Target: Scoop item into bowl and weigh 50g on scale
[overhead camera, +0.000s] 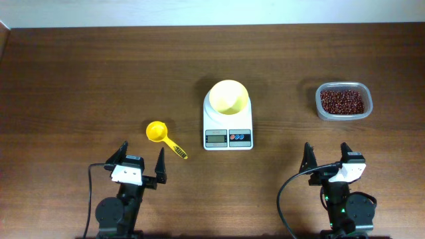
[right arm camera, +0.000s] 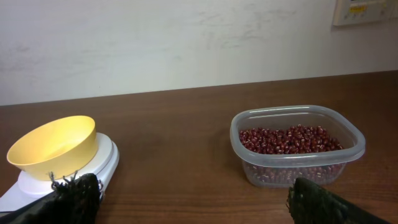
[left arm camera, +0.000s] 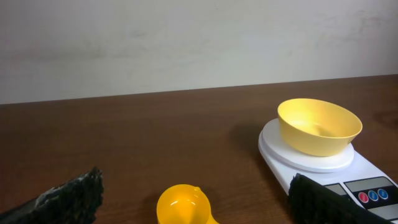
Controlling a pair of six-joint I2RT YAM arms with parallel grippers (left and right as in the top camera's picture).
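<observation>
Overhead, the left gripper [overhead camera: 143, 151] and right gripper [overhead camera: 325, 149] are both standing wide apart, holding nothing, with the yellow scoop [overhead camera: 157, 131] lying just ahead of the left. From the left wrist, the pale yellow bowl [left arm camera: 320, 127] is sitting on the white scale [left arm camera: 297, 163], ahead-right. From the right wrist, red-brown beans [right arm camera: 289, 138] are filling the clear tub [right arm camera: 298, 172] ahead-right.

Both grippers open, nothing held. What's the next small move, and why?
Probably the left gripper moves forward to the scoop handle: it is open, empty and nearest. The bowl on the scale is empty and the beans are in the tub, so nothing gets weighed without the scoop.
</observation>
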